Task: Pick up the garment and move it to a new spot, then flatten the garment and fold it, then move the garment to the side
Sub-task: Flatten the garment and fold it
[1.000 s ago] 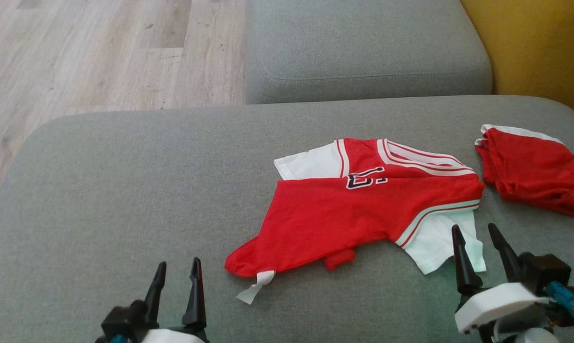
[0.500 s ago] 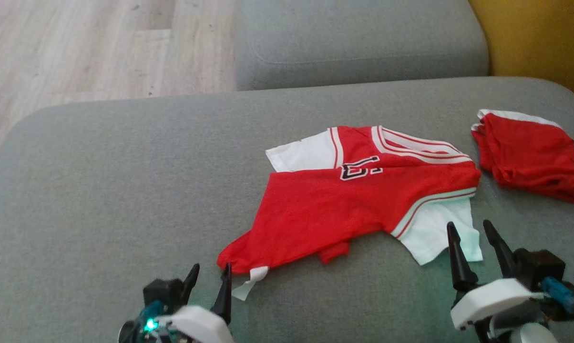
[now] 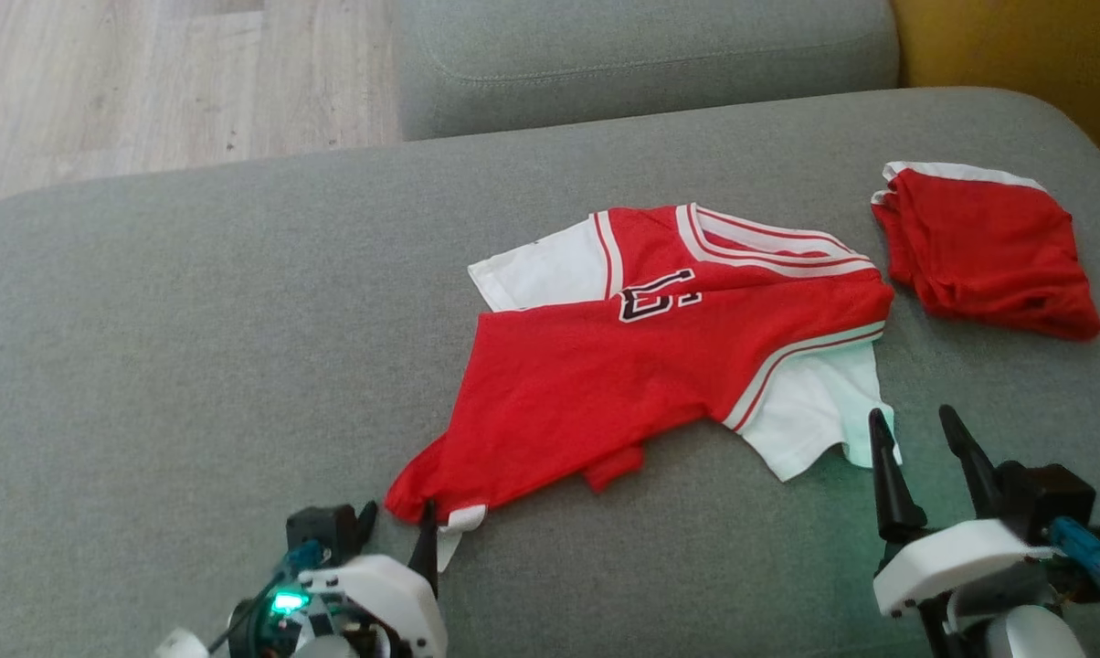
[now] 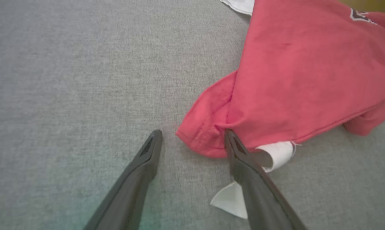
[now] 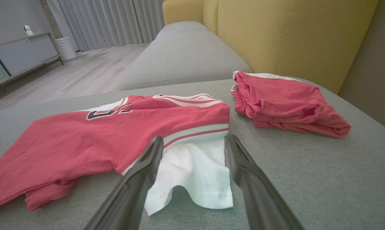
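The garment [image 3: 641, 375] is a red jersey with white sleeves and striped trim, lying crumpled on the grey sofa seat [image 3: 194, 347]. My left gripper [image 3: 398, 512] stands open at its near-left corner. In the left wrist view the red hem corner [image 4: 205, 134] lies between the fingertips of the left gripper [image 4: 193, 132], the right finger rests over the hem, and a white label strip [image 4: 275, 153] curls beside it. My right gripper [image 3: 911, 414] is open at the white sleeve [image 3: 815, 411]. In the right wrist view the sleeve [image 5: 195, 172] lies between the fingers of the right gripper [image 5: 194, 138].
A folded pair of red shorts [image 3: 979, 247] lies at the seat's far right, close to the jersey's collar, also seen as red shorts [image 5: 285, 102]. A second grey cushion [image 3: 641, 55] sits beyond, a yellow backrest [image 5: 291, 35] on the right, wooden floor [image 3: 148, 82] to the left.
The head camera has tipped, shifting the whole picture up and left. My left gripper has moved right and forward to the jersey's near-left corner. The right gripper now reaches the white sleeve's edge.
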`<state>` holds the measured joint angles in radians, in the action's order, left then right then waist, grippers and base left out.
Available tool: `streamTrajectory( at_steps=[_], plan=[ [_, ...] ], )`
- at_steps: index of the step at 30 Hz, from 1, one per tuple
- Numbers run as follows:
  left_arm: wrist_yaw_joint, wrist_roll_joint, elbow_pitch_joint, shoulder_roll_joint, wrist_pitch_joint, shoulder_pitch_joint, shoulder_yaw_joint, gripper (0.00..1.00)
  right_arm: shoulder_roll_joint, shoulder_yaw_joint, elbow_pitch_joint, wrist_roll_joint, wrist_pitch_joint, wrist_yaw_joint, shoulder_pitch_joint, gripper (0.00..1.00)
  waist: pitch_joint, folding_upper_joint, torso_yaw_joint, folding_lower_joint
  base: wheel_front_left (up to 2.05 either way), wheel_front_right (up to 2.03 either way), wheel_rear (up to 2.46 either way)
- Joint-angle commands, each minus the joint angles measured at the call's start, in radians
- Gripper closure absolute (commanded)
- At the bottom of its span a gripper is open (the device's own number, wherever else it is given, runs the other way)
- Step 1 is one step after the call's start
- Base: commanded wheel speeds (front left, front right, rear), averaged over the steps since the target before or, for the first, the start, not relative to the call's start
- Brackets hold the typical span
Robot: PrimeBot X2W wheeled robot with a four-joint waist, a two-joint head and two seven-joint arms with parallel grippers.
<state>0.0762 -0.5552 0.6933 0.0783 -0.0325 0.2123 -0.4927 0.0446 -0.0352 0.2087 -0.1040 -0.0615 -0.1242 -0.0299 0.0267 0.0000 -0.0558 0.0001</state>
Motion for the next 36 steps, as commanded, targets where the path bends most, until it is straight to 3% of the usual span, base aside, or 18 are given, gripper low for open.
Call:
streamTrajectory(
  at_steps=[1, 4, 5, 6, 7, 8, 20, 33, 36],
  plan=[
    [0.004, -0.006, -0.006, -0.001, -0.004, 0.052, 0.022, 0.0, 0.006, 0.019, -0.027, 0.009, 0.0, -0.007, 0.052, 0.0, 0.003, 0.0, -0.002, -0.0001, 0.0, 0.0, 0.0],
    [0.0, -0.01, 0.021, -0.006, -0.011, 0.069, 0.017, 0.0, 0.006, 0.016, -0.018, 0.013, 0.0, -0.007, 0.058, 0.0, 0.009, 0.0, -0.004, -0.0001, 0.0, 0.0, 0.0],
    [-0.004, -0.012, 0.029, -0.008, -0.013, 0.074, 0.014, 0.07, 0.006, 0.015, -0.014, 0.015, 0.0, -0.007, 0.06, 0.0, 0.01, 0.0, -0.004, -0.0001, 0.0, 0.0, 0.0],
    [-0.008, -0.013, 0.036, -0.009, -0.014, 0.079, 0.01, 0.27, 0.006, 0.014, -0.01, 0.016, 0.003, -0.007, 0.061, 0.0, 0.011, 0.0, -0.004, -0.0001, 0.0, 0.0, 0.0],
    [-0.015, -0.016, 0.049, -0.013, -0.016, 0.088, 0.002, 0.87, 0.006, 0.008, 0.004, 0.02, 0.011, -0.007, 0.062, 0.0, 0.012, 0.0, -0.003, -0.0001, 0.0, 0.0, 0.0],
    [-0.018, -0.017, 0.054, -0.014, -0.017, 0.092, -0.003, 1.0, 0.006, 0.004, 0.015, 0.026, 0.017, -0.007, 0.063, 0.0, 0.013, 0.0, -0.001, -0.0001, 0.0, 0.0, 0.0],
    [-0.018, -0.009, 0.039, -0.006, -0.088, 0.109, -0.018, 1.0, 0.006, -0.115, 0.279, 0.106, 0.032, -0.007, 0.162, 0.0, 0.036, 0.0, 0.046, -0.0001, 0.0, 0.0, 0.0],
    [0.005, -0.016, -0.062, 0.025, -0.112, 0.055, -0.014, 1.0, 0.006, -0.111, 0.57, 0.148, 0.042, -0.007, 0.281, 0.02, 0.041, 0.0, 0.078, -0.0001, 0.0, 0.0, 0.0],
    [0.012, -0.019, -0.084, 0.034, -0.11, 0.042, -0.012, 1.0, 0.006, -0.096, 0.619, 0.151, 0.046, -0.007, 0.304, 0.68, 0.04, 0.0, 0.077, -0.0001, 0.0, 0.0, 0.0]
  ],
)
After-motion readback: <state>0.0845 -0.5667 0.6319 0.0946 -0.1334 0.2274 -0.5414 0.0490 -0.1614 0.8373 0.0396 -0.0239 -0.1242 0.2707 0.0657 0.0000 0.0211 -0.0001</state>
